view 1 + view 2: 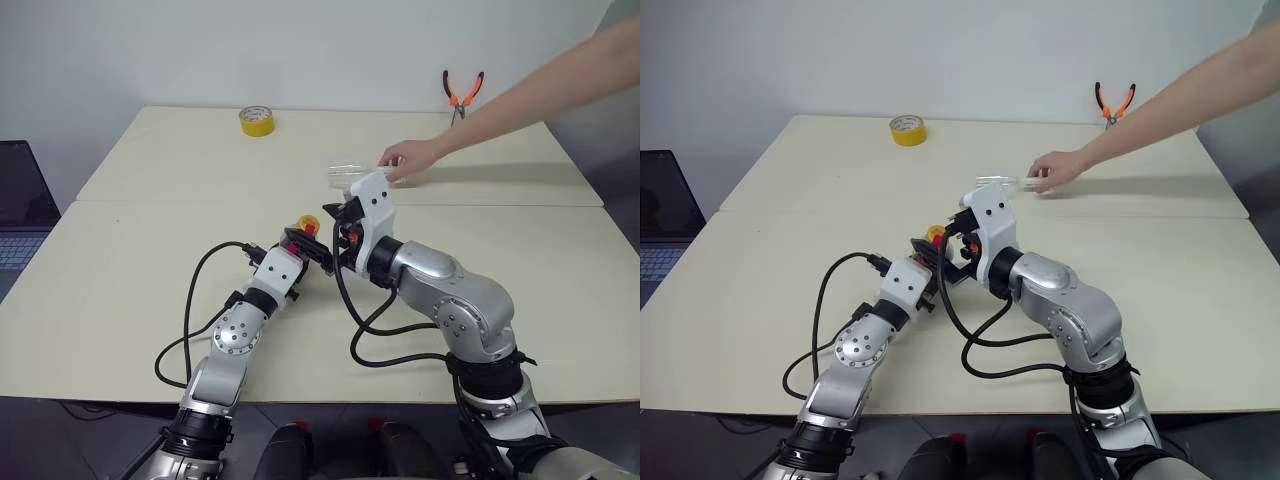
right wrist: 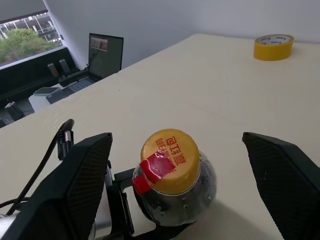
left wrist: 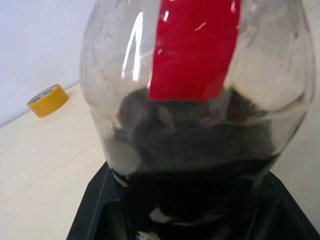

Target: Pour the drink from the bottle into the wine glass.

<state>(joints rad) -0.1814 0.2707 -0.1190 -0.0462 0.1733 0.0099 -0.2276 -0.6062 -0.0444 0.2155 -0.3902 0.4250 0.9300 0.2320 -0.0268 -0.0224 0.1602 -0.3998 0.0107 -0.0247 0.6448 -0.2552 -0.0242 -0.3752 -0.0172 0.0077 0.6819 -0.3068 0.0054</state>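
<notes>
My left gripper (image 1: 308,250) is shut on the bottle (image 2: 172,180), a clear round-bodied bottle with a red label (image 3: 197,50) and an orange-yellow cap (image 2: 168,159). It holds the bottle near the middle of the table. The dark drink (image 3: 200,145) lies low in the bottle's body. My right gripper (image 2: 177,150) is open, with one black finger on each side of the cap and neither touching it. Just beyond my right hand is the wine glass (image 1: 343,172), clear and faint. A person's hand (image 1: 408,157) is on it from the right.
A yellow tape roll (image 1: 257,120) lies at the table's far left. Orange-handled pliers (image 1: 461,95) are at the far right edge. The person's arm (image 1: 530,95) reaches in from the right. A laptop (image 1: 20,210) sits off the table to the left. Black cables (image 1: 195,300) loop beside my arms.
</notes>
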